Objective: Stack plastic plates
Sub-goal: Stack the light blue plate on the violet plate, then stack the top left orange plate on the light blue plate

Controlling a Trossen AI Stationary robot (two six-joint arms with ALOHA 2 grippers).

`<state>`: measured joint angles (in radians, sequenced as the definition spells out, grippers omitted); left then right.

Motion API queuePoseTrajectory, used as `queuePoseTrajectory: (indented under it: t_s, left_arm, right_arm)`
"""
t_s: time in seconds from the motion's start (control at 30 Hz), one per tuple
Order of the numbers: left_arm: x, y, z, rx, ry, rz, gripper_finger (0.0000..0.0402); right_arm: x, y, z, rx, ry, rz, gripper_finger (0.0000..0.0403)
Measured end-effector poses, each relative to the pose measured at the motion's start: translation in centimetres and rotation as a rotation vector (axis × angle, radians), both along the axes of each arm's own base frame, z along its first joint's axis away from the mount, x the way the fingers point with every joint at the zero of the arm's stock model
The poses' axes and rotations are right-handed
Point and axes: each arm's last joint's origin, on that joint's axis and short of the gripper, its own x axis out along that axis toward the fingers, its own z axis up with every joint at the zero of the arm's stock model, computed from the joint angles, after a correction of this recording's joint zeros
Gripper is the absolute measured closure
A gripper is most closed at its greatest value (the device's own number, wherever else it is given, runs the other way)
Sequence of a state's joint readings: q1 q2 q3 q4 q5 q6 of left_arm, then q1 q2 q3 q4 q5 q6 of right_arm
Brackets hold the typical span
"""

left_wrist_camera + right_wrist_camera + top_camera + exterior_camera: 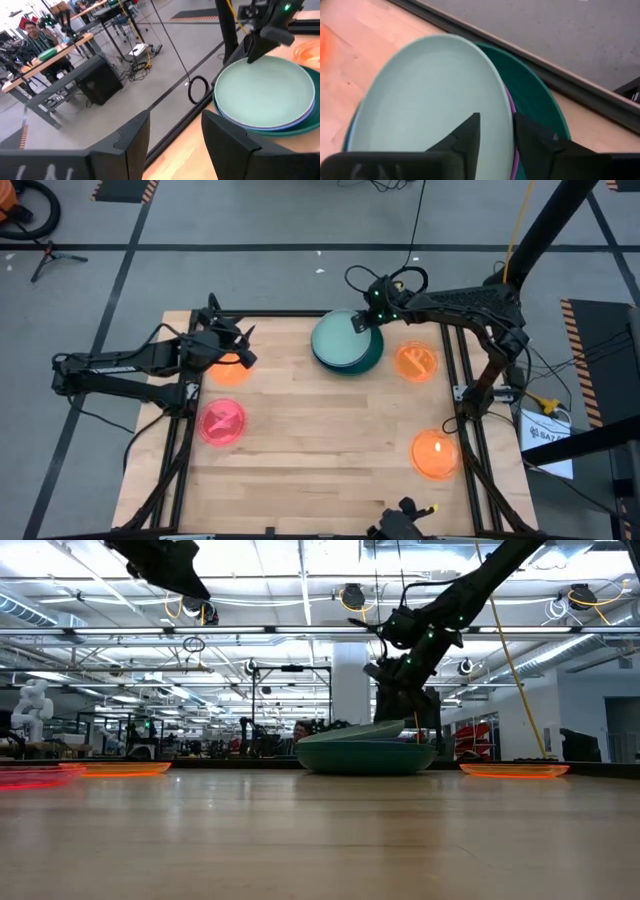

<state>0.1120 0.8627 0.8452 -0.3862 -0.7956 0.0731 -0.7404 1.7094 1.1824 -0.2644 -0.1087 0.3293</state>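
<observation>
A stack of large plates stands at the table's far middle. The mint plate (340,340) (430,95) is on top, over a purple plate edge (512,160) and a dark green plate (535,95) (365,755) at the bottom. My right gripper (362,323) (497,135) is partly open around the mint plate's far right rim. My left gripper (235,345) (172,142) is open and empty, raised over the far left corner above an orange plate (228,372). A pink plate (222,423) and two more orange plates (415,362) (436,454) lie flat on the table. My right gripper straddles the mint plate's rim (502,107) on its far right side. One finger (467,132) lies over the plate's inside and the other (535,140) outside the rim. It comes slanting down from the far right. The plate is tilted, its far right side raised (400,724) and its opposite side on the stack.
The wooden table (320,440) has a dark raised frame (465,420) along its edges. The orange plate (515,770) to the right of the stack lies close to my right arm. A person sits at a desk (35,35) in the room beyond the table.
</observation>
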Motion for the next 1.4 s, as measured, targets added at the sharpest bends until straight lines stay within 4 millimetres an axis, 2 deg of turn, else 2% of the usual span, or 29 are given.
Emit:
queuePoseTrajectory:
  t_s: [0.27, 0.4, 0.63, 0.77, 0.9, 1.0, 1.1, 1.3, 1.4]
  left_arm:
    - [-0.4, -0.1, -0.9, -0.065, 0.033, 0.027, 0.0217]
    - [-0.7, -0.2, -1.4, -0.115, 0.047, 0.047, 0.0217]
    - [-1.4, -1.5, -2.6, -0.237, 0.063, 0.062, 0.0217]
    - [-1.9, -2.4, -3.2, -0.312, 0.049, 0.076, 0.0217]
    - [-2.0, -3.2, -3.8, -0.379, 0.036, 0.099, 0.0217]
    - [-1.5, -3.7, -4.4, -0.412, 0.039, 0.115, 0.0217]
    - [-0.5, -4.3, -5.2, -0.434, 0.052, 0.132, 0.0217]
    - [1.9, -5.2, -7.7, -0.439, 0.191, 0.145, 0.0217]
    - [2.9, -5.2, -9.1, -0.514, 0.296, 0.129, 0.0217]
  right_arm:
    - [-1.3, 0.6, 3.1, -0.064, -0.044, 0.007, 0.0285]
    - [-1.5, 2.2, 4.8, -0.107, -0.036, 0.081, 0.0291]
    - [-1.0, 7.8, 6.2, -0.168, 0.001, 0.315, 0.0312]
    - [-1.4, 11.5, 6.0, -0.245, -0.082, 0.426, 0.0327]
    - [-2.5, 14.6, 4.9, -0.322, -0.194, 0.505, 0.0339]
    - [-3.4, 16.2, 3.9, -0.394, -0.242, 0.579, 0.0345]
    - [-4.0, 17.2, 3.9, -0.454, -0.302, 0.650, 0.0349]
    - [-4.4, 18.5, 6.5, -0.644, -0.490, 0.855, 0.0349]
    - [-4.6, 18.7, 7.4, -0.728, -0.543, 0.887, 0.0349]
